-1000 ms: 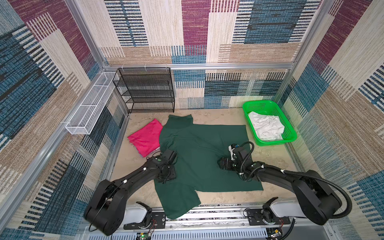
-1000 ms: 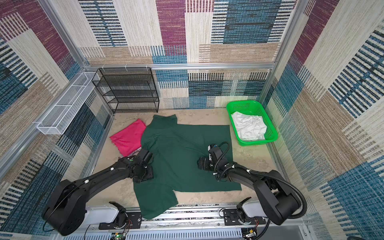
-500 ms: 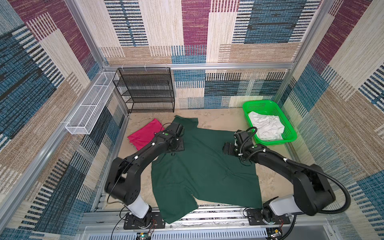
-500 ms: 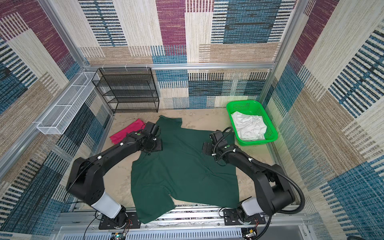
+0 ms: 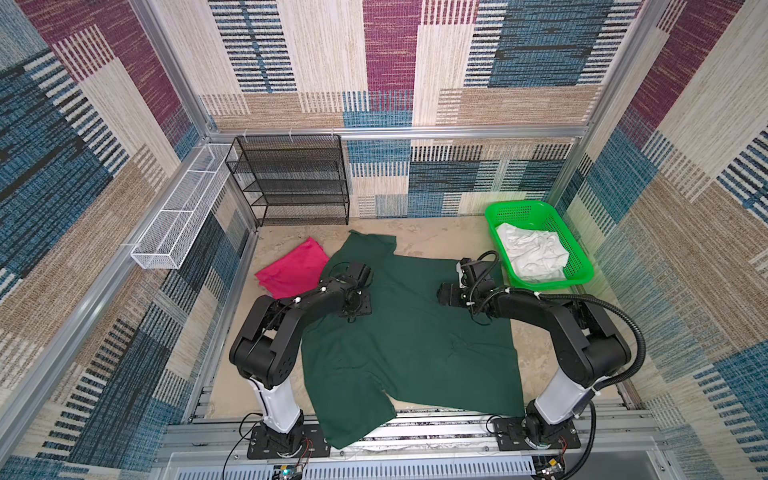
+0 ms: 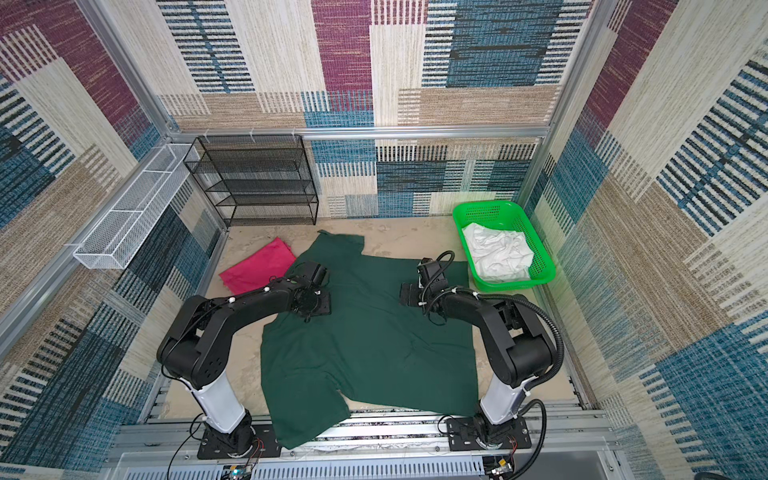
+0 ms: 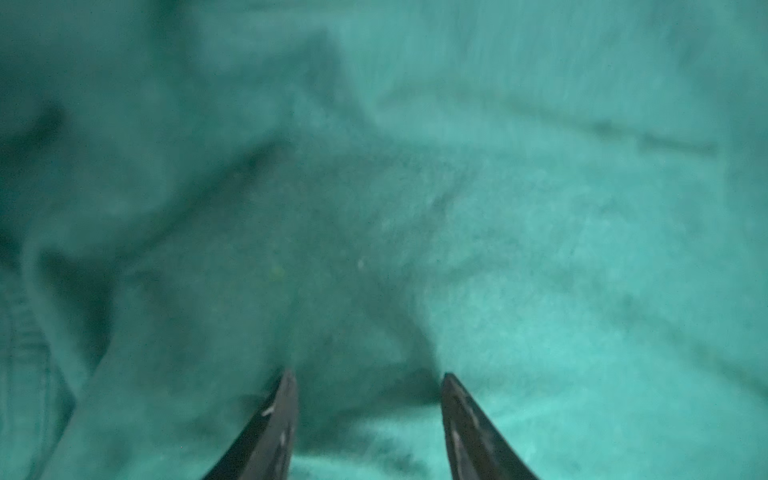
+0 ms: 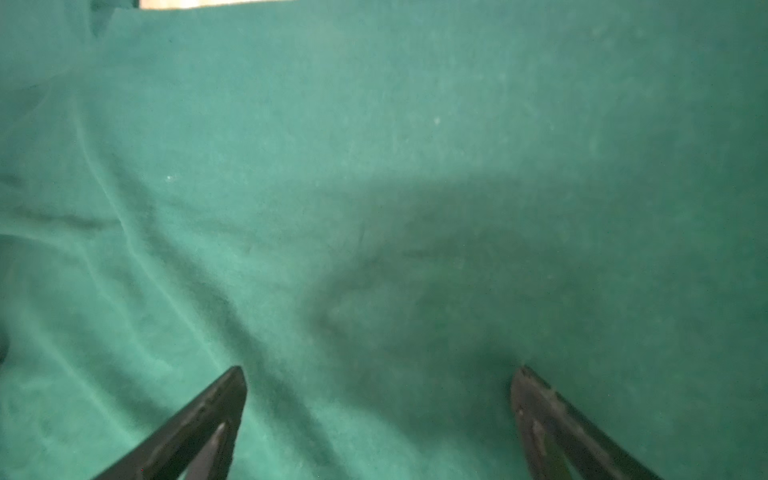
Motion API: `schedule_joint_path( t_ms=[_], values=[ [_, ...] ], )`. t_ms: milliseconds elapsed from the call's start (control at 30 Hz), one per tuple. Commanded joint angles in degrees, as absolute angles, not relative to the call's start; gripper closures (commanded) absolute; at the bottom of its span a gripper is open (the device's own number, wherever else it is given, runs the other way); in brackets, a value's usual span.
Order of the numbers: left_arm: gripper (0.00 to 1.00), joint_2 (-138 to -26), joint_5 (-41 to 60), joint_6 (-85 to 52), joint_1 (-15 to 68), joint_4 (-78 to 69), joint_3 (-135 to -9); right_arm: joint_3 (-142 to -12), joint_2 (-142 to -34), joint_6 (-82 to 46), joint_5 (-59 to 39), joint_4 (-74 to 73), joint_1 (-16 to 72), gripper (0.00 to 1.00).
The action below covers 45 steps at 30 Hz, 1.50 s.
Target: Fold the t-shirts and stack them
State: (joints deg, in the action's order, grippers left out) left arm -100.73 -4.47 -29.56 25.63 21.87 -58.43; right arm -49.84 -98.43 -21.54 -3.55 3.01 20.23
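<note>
Dark forest-green soft cloth t-shirt point(image 5: 407, 332) looks light and limp, best pinched at a hem edge; left hand point(image 7: 368, 374) stands half-spread, right hand point(image 8: 380, 370) wide, both empty.

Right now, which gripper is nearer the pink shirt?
Left. The left gripper is over the green shirt beside the pink shirt; the right gripper is farther across, by the basket.
</note>
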Motion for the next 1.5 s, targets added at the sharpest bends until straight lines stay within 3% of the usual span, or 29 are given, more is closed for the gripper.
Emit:
schedule_joint_path(
  t_ms=[0,267,433,533,633,833,1133,1467],
  values=[
    [0.44,-97.4,-0.6,-33.7,25.8,27.2,-52.0,-49.4,-99.7,-20.0,-6.9,4.0,20.2,0.00],
    [0.47,-85.3,3.2,-35.8,27.2,28.1,-41.8,-46.8,-96.6,-20.3,-11.2,6.5,20.3,0.02],
    [0.47,-81.4,5.3,-31.5,27.7,28.9,-46.6,-44.3,-91.1,-21.8,-7.3,12.4,20.3,0.03],
    [0.44,-82.0,1.7,-24.6,27.6,27.1,-53.5,-46.0,-87.9,-21.9,-3.9,14.8,20.2,0.03],
    [0.43,-87.5,-4.7,-18.6,26.8,27.8,-64.1,-50.5,-87.8,-21.1,-2.6,16.6,20.1,0.02],
    [0.44,-110.4,-11.4,-11.7,22.5,26.5,-88.6,-56.7,-88.7,-18.6,-3.6,14.3,20.1,0.02],
    [0.53,-137.9,-9.8,-11.5,18.5,32.9,-121.6,-53.9,-85.3,-18.6,-5.8,12.9,20.1,0.02],
    [0.54,-154.2,-9.9,-15.9,16.7,47.3,-145.8,-49.8,-83.5,-20.3,-7.4,10.7,20.1,0.01]
  ],
)
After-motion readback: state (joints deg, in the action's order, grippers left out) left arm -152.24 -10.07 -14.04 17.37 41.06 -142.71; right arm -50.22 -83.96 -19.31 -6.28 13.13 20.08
